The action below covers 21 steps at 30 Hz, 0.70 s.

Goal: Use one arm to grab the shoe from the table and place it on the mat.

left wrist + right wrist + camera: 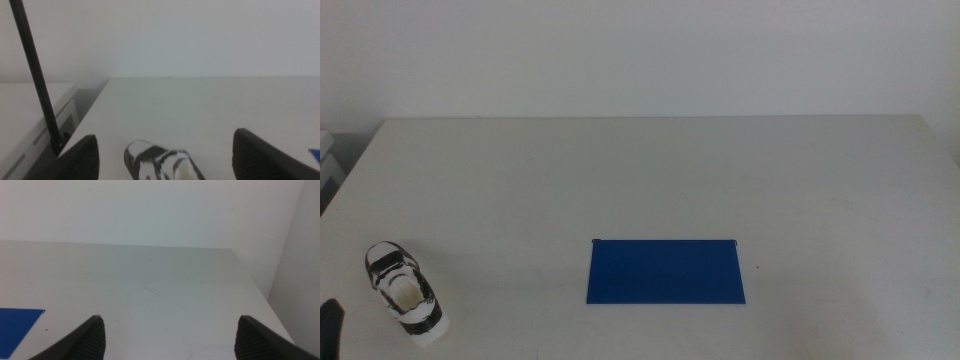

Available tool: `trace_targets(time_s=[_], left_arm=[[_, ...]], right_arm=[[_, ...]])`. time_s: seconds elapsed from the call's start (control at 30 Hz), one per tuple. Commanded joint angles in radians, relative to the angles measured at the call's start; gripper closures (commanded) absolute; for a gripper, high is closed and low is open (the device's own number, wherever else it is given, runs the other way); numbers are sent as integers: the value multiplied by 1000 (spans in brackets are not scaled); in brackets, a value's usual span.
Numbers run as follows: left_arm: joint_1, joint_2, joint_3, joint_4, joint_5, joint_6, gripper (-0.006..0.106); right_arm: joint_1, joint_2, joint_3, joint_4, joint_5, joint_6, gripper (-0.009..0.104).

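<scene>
White shoe (162,161) (heel cropped), left hand (165,160) open

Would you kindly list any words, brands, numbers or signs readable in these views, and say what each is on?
None can be read.
Sneaker: only black stripes, no legible brand.
Blue mat: plain.
Table: bare, no marking.
Left tool and right tool: dark jaws, open, unlettered.

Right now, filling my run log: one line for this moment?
shoe: on table, left of mat | left gripper: open, on near side of shoe | right gripper: open, waiting
</scene>
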Motion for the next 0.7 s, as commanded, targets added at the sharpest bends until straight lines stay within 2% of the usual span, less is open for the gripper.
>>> trace_targets(time_s=[0.0, 0.53, 0.67], left_arm=[[0, 17, -58, -14, -80, -19, 12], [0, 526, -532, -12, -50, -15, 12], [0, 636, -671, -15, 44, -15, 12]], right_arm=[[-4, -21, -10, -8, -79, -13, 29], [-4, -21, -10, -8, -79, -13, 29], [-4, -21, -10, -8, -79, -13, 29]])
